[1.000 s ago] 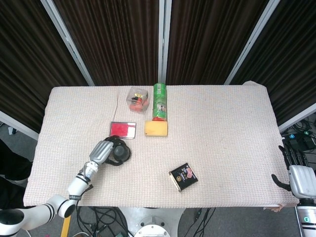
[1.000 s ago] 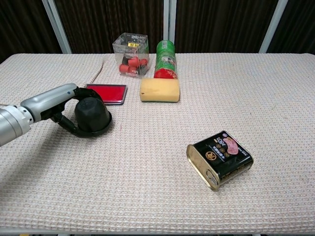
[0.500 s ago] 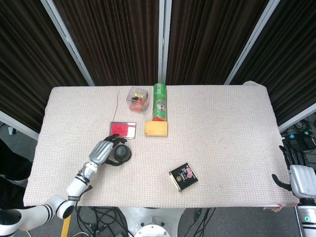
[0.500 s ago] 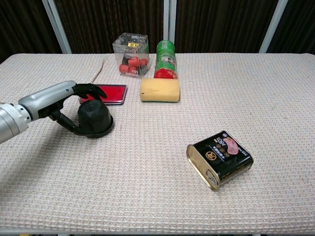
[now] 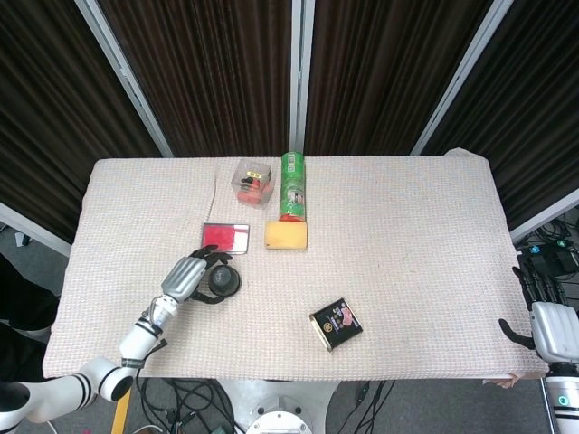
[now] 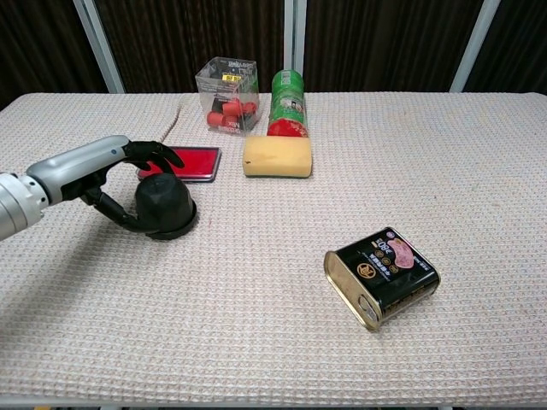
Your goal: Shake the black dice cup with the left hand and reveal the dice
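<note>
A bench (image 6: 479, 154) covered with a pale woven cloth is seen from above and from the front. The black dice cup (image 6: 164, 203) (image 5: 220, 281) stands mouth down on the cloth, in the left half of the bench, nearer the front edge than the back. The left hand (image 6: 90, 166) (image 5: 185, 278) is placed at the cup's left side. Its dark fingers (image 6: 156, 155) are spread and arched around the back of the cup, and its thumb curves low around the cup's front. Whether the fingers touch the cup cannot be told; no firm grip is seen.

Just behind the cup a flat red pad (image 6: 183, 162) is laid. Toward the back edge, near the middle, a clear box of red pieces (image 6: 227, 83), a green canister (image 6: 288, 103) and a yellow sponge (image 6: 277, 157) are grouped. A black tin (image 6: 382, 275) lies near the front edge.

The right hand (image 5: 550, 325) is held off the bench's front right corner, empty, with fingers slightly apart.
</note>
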Tool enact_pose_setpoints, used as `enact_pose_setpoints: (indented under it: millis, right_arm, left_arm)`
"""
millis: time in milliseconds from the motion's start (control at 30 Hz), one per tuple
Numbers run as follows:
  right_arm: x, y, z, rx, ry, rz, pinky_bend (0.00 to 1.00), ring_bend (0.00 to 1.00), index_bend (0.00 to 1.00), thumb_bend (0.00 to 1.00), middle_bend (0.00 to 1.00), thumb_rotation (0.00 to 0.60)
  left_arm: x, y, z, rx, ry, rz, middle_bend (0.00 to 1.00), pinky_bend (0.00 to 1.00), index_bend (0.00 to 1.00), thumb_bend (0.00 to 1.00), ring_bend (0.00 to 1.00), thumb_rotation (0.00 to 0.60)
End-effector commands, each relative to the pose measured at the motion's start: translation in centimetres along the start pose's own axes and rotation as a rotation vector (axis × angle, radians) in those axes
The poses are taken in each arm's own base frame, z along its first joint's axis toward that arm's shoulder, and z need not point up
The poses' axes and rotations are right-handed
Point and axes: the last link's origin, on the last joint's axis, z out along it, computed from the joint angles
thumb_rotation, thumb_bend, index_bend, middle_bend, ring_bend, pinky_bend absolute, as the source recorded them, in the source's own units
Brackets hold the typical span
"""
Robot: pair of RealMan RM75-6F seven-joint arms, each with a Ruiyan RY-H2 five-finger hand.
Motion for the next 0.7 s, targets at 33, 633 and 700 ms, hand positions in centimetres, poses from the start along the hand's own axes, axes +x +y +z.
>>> enact_pose_setpoints:
  millis: [33, 633, 700]
  right_arm:
    - [-0.1, 0.0, 0.0, 0.000, -0.002, -0.002, 0.00, 0.00, 0.00, 0.17, 0.00, 0.600]
    - [-0.4, 0.3, 0.3, -0.015, -0.013, -0.001, 0.00, 0.00, 0.00, 0.17, 0.00, 0.600]
    - [-0.4, 0.3, 0.3, -0.014, -0.014, -0.001, 0.00, 0.00, 0.00, 0.17, 0.00, 0.600]
  left_arm:
    - [0.1, 0.0, 0.1, 0.002, 0.011, 0.004, 0.32, 0.20, 0.26, 0.11, 0.12, 0.600]
    - [1.6, 0.9, -0.1, -0.009, 0.061, -0.024, 0.39, 0.23, 0.30, 0.11, 0.18, 0.600]
    - [2.0, 1.0, -0.2, -0.011, 0.072, -0.028, 0.39, 0.23, 0.30, 0.11, 0.18, 0.600]
